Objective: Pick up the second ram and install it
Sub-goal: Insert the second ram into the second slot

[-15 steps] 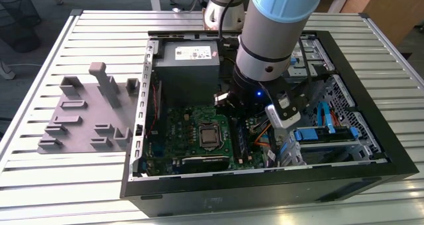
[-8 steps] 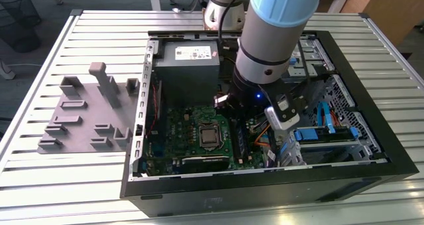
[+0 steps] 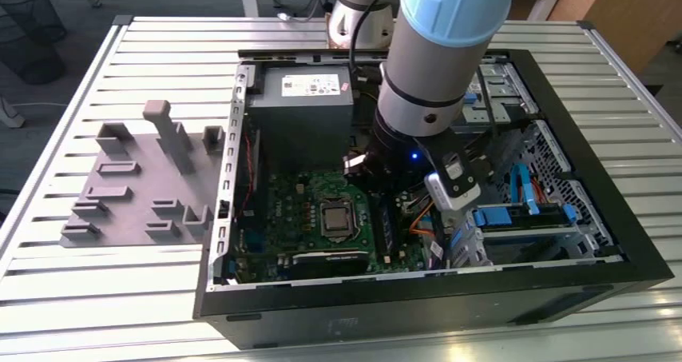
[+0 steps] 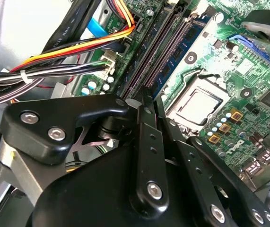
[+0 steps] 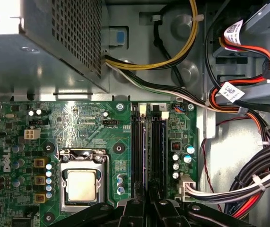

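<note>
Second ram: not on the grey tray (image 3: 128,194), which lies on the counter (image 3: 64,298) by the case's (image 3: 426,302) side at the exterior view's left with no stick in its posts. The arm (image 3: 437,50) reaches down into the open case.

- Both wrist views put the fingers (image 5: 150,191) low over the memory slots (image 5: 138,151), beside the CPU socket (image 5: 81,184).
- The fingers are narrow, drawn almost together, with their tips in line with the slot row (image 4: 149,97).
- In the first wrist view a thin edge runs along the slot straight ahead of the tips (image 5: 150,151). I take that for the second ram, already down in its slot. Whether the tips grip it, press on it or only hang over it, I cannot tell.

Progress, as a judgement: pick-up done and the stick carried to the board, so the work is in the seating stage. The latch ends (image 5: 143,109) show white, but I cannot tell whether they have closed, so full seating is unconfirmed.
</note>
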You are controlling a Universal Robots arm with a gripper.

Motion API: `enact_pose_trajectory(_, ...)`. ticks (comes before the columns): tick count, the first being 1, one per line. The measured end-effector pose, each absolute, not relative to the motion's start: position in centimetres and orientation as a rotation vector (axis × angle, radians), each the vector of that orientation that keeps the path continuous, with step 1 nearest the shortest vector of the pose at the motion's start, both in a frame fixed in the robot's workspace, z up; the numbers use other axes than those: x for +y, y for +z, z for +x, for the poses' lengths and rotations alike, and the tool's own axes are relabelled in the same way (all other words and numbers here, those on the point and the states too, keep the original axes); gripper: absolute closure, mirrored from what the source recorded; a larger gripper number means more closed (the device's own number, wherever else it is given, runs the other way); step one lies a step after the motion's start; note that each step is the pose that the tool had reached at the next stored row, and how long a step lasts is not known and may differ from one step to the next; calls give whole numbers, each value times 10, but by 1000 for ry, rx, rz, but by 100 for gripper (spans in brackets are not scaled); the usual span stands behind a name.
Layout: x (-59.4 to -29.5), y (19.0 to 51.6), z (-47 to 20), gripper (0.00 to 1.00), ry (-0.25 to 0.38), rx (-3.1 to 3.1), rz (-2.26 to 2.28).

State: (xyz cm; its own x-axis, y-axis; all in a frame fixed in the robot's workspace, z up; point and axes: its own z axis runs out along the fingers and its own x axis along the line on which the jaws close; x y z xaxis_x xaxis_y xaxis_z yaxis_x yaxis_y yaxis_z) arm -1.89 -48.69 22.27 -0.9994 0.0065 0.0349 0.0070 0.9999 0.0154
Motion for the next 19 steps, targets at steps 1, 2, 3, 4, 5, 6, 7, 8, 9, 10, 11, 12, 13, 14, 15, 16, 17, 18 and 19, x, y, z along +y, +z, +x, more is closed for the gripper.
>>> enact_pose_trajectory(1, -487, 223, -19, 86, -24, -3107, -10)
enact_pose_trajectory(2, -487, 222, -19, 86, -25, -3107, -11)
enact_pose_trajectory(3, -487, 222, -19, 86, -25, -3107, -10)
enact_pose_trajectory(4, -487, 221, -19, 86, -25, -3107, -10)
enact_pose_trajectory(5, -487, 221, -19, 86, -25, -3106, -11)
enact_pose_trajectory(6, -487, 220, -19, 86, -25, -3106, -11)
enact_pose_trajectory(7, -487, 220, -19, 86, -25, -3106, -11)
enact_pose_trajectory(8, -487, 219, -19, 86, -25, -3106, -11)
enact_pose_trajectory(9, -487, 219, -19, 86, -25, -3105, -11)
enact_pose_trajectory(10, -487, 218, -19, 86, -25, -3105, -11)
enact_pose_trajectory(11, -487, 218, -19, 86, -25, -3104, -11)
enact_pose_trajectory(12, -487, 217, -19, 86, -25, -3104, -11)
enact_pose_trajectory(13, -487, 217, -19, 86, -25, -3104, -11)
enact_pose_trajectory(14, -487, 216, -19, 86, -25, -3104, -11)
enact_pose_trajectory(15, -487, 216, -19, 86, -25, -3103, -11)
enact_pose_trajectory(16, -487, 216, -19, 86, -25, -3103, -10)
enact_pose_trajectory(17, -487, 215, -19, 86, -24, -3103, -10)
enact_pose_trajectory(18, -487, 215, -19, 86, -25, -3103, -11)
enact_pose_trajectory(19, -487, 215, -19, 86, -26, -3103, -11)
